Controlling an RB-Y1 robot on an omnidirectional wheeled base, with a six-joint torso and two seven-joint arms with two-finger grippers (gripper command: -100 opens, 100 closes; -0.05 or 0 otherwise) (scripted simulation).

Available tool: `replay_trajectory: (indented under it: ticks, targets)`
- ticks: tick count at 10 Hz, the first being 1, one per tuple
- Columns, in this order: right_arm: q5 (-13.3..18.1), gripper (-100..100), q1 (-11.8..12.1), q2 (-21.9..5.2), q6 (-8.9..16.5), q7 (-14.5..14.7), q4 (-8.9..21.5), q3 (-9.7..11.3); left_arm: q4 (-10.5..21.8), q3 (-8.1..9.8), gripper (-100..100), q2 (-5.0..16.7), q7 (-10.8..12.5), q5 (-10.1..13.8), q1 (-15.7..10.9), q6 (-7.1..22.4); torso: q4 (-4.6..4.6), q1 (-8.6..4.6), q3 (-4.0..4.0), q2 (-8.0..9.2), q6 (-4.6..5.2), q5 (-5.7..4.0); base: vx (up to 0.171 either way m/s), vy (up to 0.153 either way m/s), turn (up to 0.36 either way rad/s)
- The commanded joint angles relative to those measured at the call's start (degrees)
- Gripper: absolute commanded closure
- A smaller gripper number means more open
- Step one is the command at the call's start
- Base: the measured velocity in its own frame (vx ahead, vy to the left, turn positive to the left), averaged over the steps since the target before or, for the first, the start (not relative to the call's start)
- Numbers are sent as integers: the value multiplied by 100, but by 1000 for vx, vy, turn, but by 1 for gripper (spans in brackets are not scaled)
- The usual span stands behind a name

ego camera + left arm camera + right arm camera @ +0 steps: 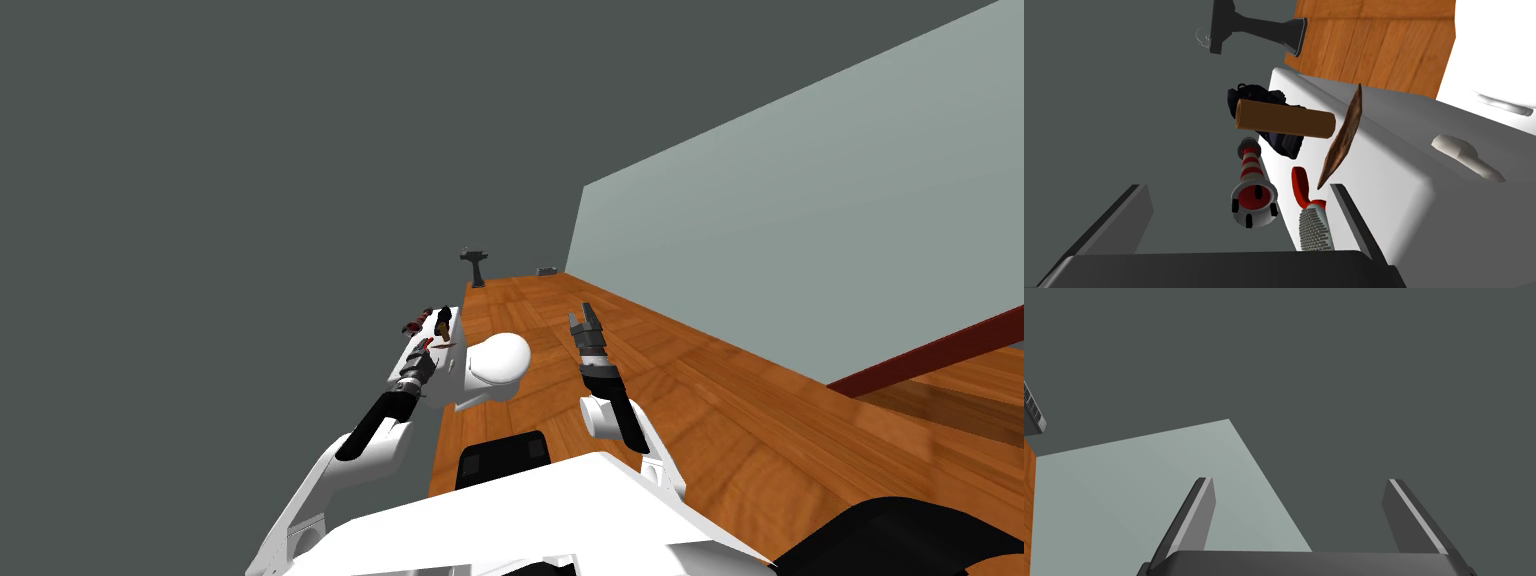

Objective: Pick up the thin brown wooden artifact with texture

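The thin brown artifact (1341, 137) is shown on a white top (1404, 150), centre-left in the head view. The left gripper (1236, 187) and right gripper (1299, 480) are held spread.

Left arm (375, 420) forward, right arm (620, 400) seemingly raised, both jaws apart

One each: thin brown slab (1342, 137), brown cylinder (1284, 119), striped tower (1252, 185), red-handled brush (1311, 220), dark bundle (1254, 94).

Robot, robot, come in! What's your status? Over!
Both open: left tool at toilet tank, right tool aside. Not held yet: thin brown artifact. Close beside it: red-handled brush.
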Motion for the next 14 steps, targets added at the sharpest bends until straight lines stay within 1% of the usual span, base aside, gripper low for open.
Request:
replay_trajectory:
  ticks: [1, 2, 3, 4, 5, 6, 7, 8, 9, 10, 11, 12, 13, 14]
  targets:
    - [0, 0, 0, 0, 0, 0, 0, 0, 0, -28, -100, -9, 24, -3, -51, 228, 0, 0, 0, 0, 0, 0, 24, 13, -18]
    - [0, 0, 0, 0, 0, 0, 0, 0, 44, -89, -100, -11, 65, 2, -126, 420, 0, 0, 0, 0, 0, 0, 32, 25, -37]
    - [0, 0, 0, 0, 0, 0, 0, 0, 44, -89, -100, -11, 65, 2, -126, 495, -1, 3, -2, -3, 0, 1, 26, 22, -20]
    - [0, 0, 0, 0, 0, 0, 0, 0, 88, -157, -100, -11, 104, 5, -205, 693, -1, 3, -1, -1, -1, 1, 28, 31, -35]
    - [0, 0, 0, 0, 0, 0, 0, 0, 88, -157, -100, -11, 104, 5, -205, 758, -1, 6, -1, -2, 0, 1, 27, 25, -19]
    - [0, 0, 0, 0, 0, 0, 0, 0, 131, -229, -100, -11, 140, 7, -286, 961, -1, 4, -1, -2, -1, 1, 42, 29, -28]
    - [0, 0, 0, 0, 0, 0, 0, 0, 131, -229, -100, -11, 140, 7, -286, 1017, -1, 6, -4, -6, 0, 1, 41, 27, -22]
    - [0, 0, 0, 0, 0, 0, 0, 0, 173, -305, -100, -9, 174, 8, -369, 1231, -2, 5, -4, -6, -1, 1, 45, 39, -35]
    - [0, 0, 0, 0, 0, 0, 0, 0, 173, -305, -100, -9, 174, 8, -369, 1271, -2, 9, -5, -8, 0, 2, 40, 43, -20]
    - [0, 0, 0, 0, 0, 0, 0, 0, 214, -384, -100, -7, 206, 8, -453, 1489, -2, 10, -4, -7, -1, 2, 50, 43, -28]
    - [0, 0, 0, 0, 0, 0, 0, 0, 214, -384, -100, -7, 206, 8, -453, 1520, -2, 11, -6, -10, 0, 2, 42, 35, -24]
    - [0, 0, 0, 0, 0, 0, 0, 0, 253, -463, -100, -4, 236, 7, -536, 1733, -2, 8, -5, -8, -1, 2, 47, 33, -37]
    - [0, 0, 0, 0, 0, 0, 0, 0, 253, -463, -100, -4, 236, 7, -536, 1763, -2, 6, -5, -9, 0, 1, 45, 34, -18]
    - [0, 0, 0, 0, 0, 0, 0, 0, 290, -542, -100, 2, 264, 6, -617, 1984, -2, 7, -5, -8, -1, 1, 45, 46, -41]
